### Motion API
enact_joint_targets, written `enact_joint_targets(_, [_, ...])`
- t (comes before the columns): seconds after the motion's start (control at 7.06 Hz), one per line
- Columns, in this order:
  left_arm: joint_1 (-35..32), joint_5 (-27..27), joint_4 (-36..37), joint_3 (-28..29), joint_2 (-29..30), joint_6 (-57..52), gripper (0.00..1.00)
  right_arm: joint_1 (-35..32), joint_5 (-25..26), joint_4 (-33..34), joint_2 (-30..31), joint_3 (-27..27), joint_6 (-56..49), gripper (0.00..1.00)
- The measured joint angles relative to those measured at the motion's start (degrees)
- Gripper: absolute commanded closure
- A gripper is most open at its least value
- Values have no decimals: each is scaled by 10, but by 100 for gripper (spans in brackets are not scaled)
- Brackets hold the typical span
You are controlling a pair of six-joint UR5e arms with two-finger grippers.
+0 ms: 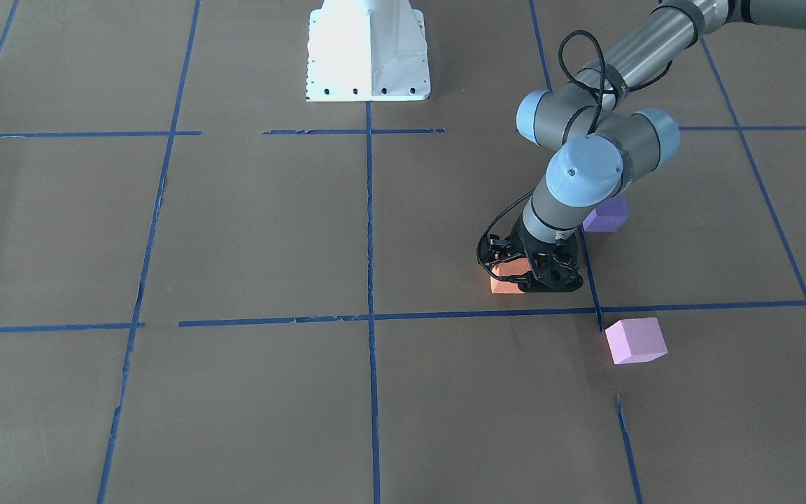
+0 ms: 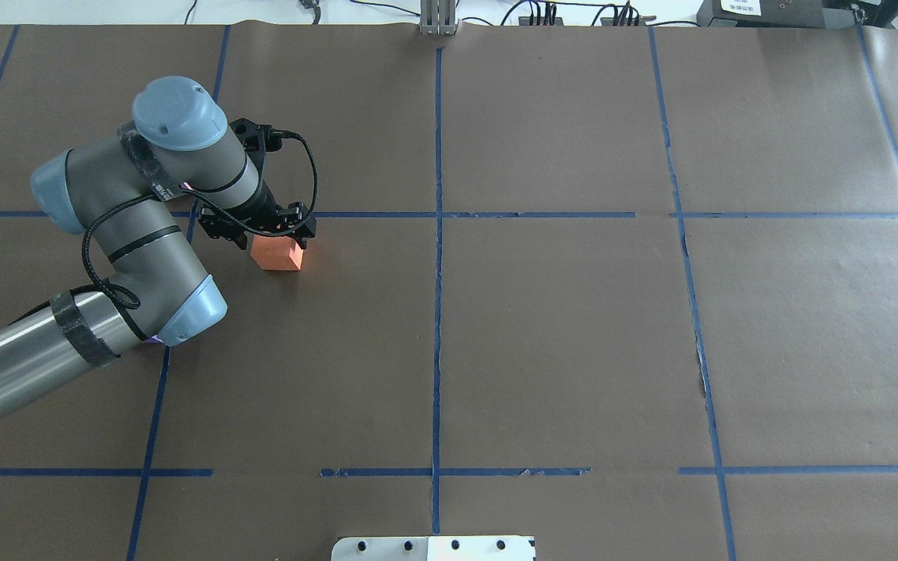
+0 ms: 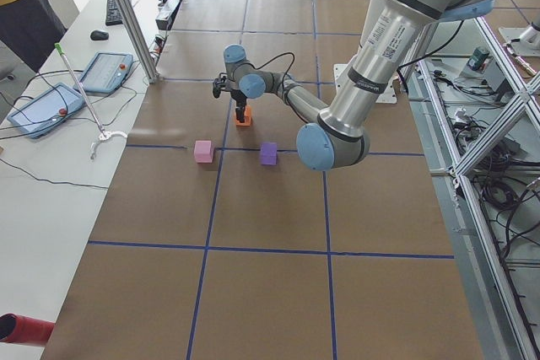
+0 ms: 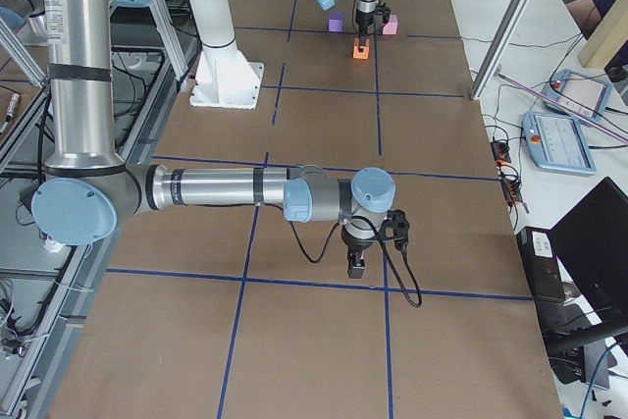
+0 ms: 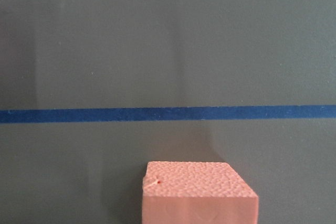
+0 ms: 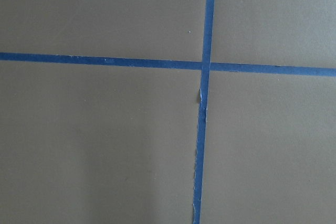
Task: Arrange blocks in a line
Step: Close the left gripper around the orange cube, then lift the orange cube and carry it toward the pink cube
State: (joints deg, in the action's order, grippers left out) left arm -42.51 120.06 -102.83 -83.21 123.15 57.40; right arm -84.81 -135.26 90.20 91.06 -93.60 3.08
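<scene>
One orange block (image 1: 504,283) sits on the tabletop (image 1: 235,231) under the left end effector (image 1: 541,280), wrist vertical, elbow folded; it is open, not gripping. Purple block (image 1: 607,217) and pink block (image 1: 635,341) lie nearby, apart.

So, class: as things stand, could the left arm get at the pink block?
Probably yes. The pink block sits in the open close to the left gripper, with nothing over it, though that gripper is down at the orange block.
</scene>
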Motion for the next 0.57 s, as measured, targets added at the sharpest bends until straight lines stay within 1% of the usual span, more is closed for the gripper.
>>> enact_joint_targets(0.14, [4, 0, -7, 6, 0, 1, 3, 0, 0, 0, 0, 0, 0, 0])
enact_joint_targets(0.28, [6, 0, -11, 10, 0, 2, 23, 0, 0, 0, 0, 0, 0, 0])
enact_joint_targets(0.42, [7, -1, -15, 11, 0, 1, 56, 0, 0, 0, 0, 0, 0, 0])
enact_joint_targets(0.57, [7, -1, -18, 12, 0, 1, 71, 0, 0, 0, 0, 0, 0, 0])
